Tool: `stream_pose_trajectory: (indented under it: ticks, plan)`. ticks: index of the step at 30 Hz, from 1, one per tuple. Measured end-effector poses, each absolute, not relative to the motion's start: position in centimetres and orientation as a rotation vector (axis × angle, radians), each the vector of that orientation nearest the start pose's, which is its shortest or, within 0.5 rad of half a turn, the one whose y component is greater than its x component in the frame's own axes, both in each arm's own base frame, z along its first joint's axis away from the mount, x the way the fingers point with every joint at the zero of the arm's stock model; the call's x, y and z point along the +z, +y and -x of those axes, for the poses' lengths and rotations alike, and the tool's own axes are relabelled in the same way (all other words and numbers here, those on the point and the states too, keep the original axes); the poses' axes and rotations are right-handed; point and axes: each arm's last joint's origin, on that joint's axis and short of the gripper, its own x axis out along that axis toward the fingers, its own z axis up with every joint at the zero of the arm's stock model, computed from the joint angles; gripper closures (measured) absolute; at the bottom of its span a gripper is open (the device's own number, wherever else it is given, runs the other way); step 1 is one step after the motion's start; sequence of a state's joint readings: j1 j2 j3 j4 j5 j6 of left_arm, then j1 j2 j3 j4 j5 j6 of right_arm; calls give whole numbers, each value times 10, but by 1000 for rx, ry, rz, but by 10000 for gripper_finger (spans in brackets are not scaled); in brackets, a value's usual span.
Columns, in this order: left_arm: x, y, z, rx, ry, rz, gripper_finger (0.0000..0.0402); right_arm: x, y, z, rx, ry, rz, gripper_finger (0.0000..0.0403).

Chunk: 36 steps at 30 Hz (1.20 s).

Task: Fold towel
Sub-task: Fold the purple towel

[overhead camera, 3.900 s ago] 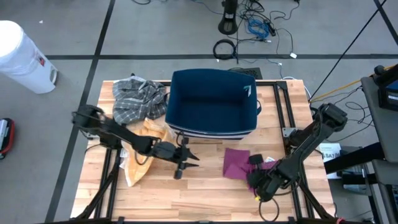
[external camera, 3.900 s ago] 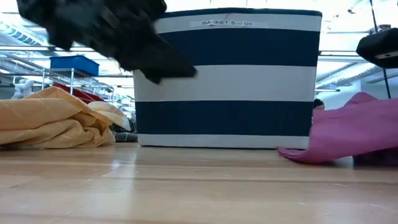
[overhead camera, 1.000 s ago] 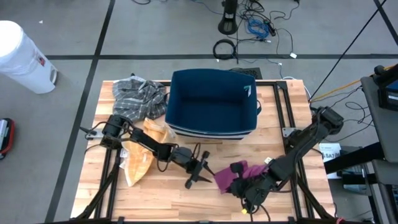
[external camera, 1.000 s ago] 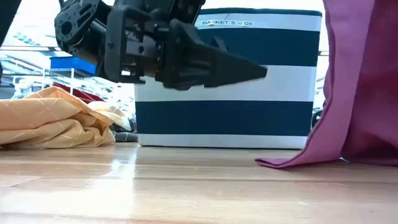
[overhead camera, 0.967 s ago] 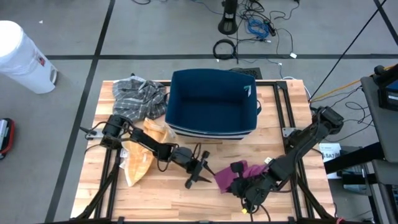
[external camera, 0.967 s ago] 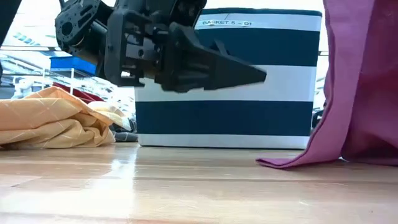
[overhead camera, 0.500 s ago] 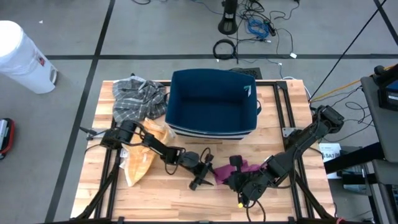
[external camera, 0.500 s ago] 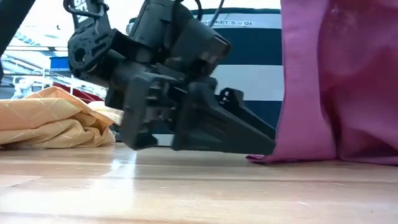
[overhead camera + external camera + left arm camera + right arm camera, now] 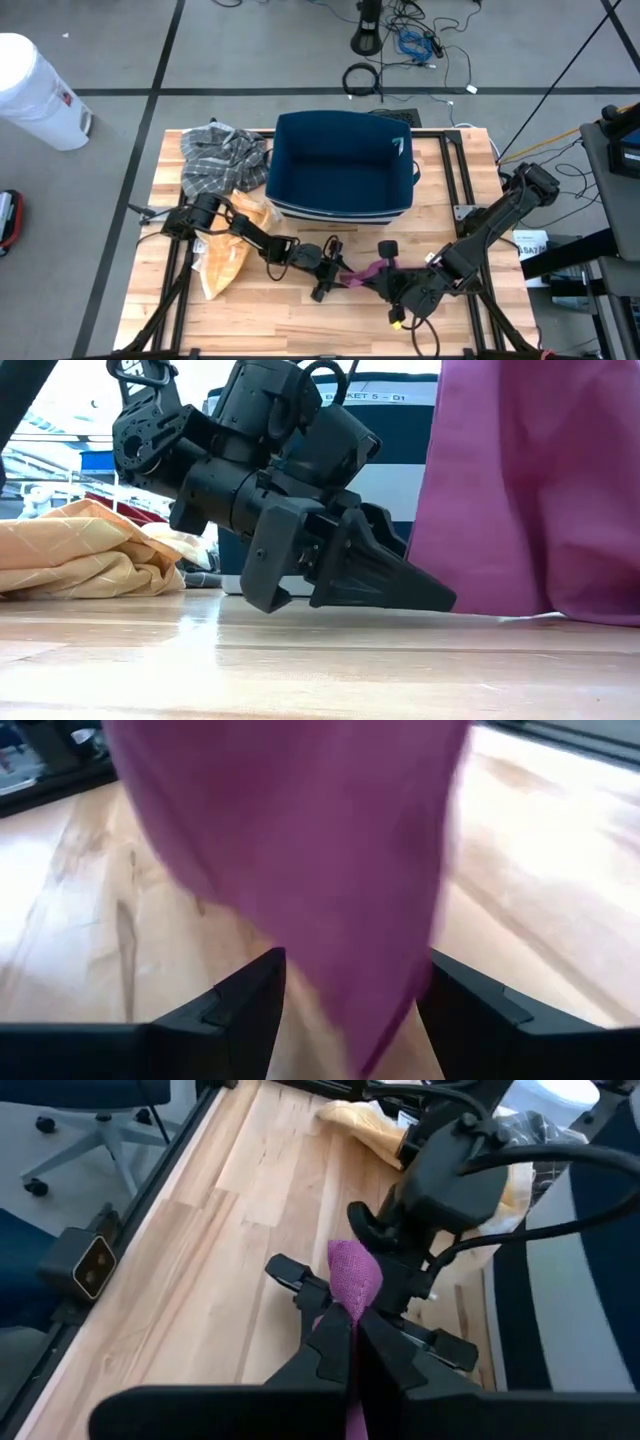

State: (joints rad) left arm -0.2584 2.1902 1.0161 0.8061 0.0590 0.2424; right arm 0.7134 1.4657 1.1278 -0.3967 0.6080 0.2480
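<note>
The magenta towel (image 9: pixel 362 274) hangs bunched near the middle of the table's near half, wide in the low view (image 9: pixel 530 490). My right gripper (image 9: pixel 393 284) is shut on it from the right (image 9: pixel 350 1326). My left gripper (image 9: pixel 328 273) is open and low over the table (image 9: pixel 385 582), right at the towel's left side. In the left wrist view the towel (image 9: pixel 300 850) hangs before the left gripper (image 9: pixel 350 1005), its lower end dropping between the two fingers. Whether those fingers touch the cloth cannot be told. My right gripper pinches a bunched upper part of the towel (image 9: pixel 352 1292) between its two fingers, several layers gathered together. It comes slanting down from the table's right. The towel hangs below the hold, and its lower edge (image 9: pixel 500 615) rests on the table.
A navy and white striped basket (image 9: pixel 342 165) stands behind the grippers at the table's far middle. A yellow cloth (image 9: pixel 225 250) lies under the left arm and a grey plaid cloth (image 9: pixel 222 155) at the far left. Bare wood (image 9: pixel 300 325) runs along the near edge.
My left gripper has moved right toward the towel and dropped close to the table, tipping its fingers down. My right gripper has carried the towel left toward it. The towel now hangs as a narrower bunch with its lower edge on the table, right at the left fingers.
</note>
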Motion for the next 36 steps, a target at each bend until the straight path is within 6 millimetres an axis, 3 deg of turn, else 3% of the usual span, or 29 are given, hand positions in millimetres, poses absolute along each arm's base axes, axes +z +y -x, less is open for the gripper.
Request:
stream_pose_trajectory:
  ticks: [7, 28, 33, 36]
  plan:
    - [82, -107, -400, -305, 323, -279, 194, 278, 191, -242, 15, 615, 205, 403]
    - [81, -109, -399, -319, 331, -259, 339, 274, 190, -238, -25, 648, 189, 403]
    - [81, -109, -399, -323, 331, -266, 390, 274, 189, -238, -25, 650, 188, 403]
    - [84, -109, -398, -328, 346, -287, 396, 274, 189, -238, -24, 655, 187, 403]
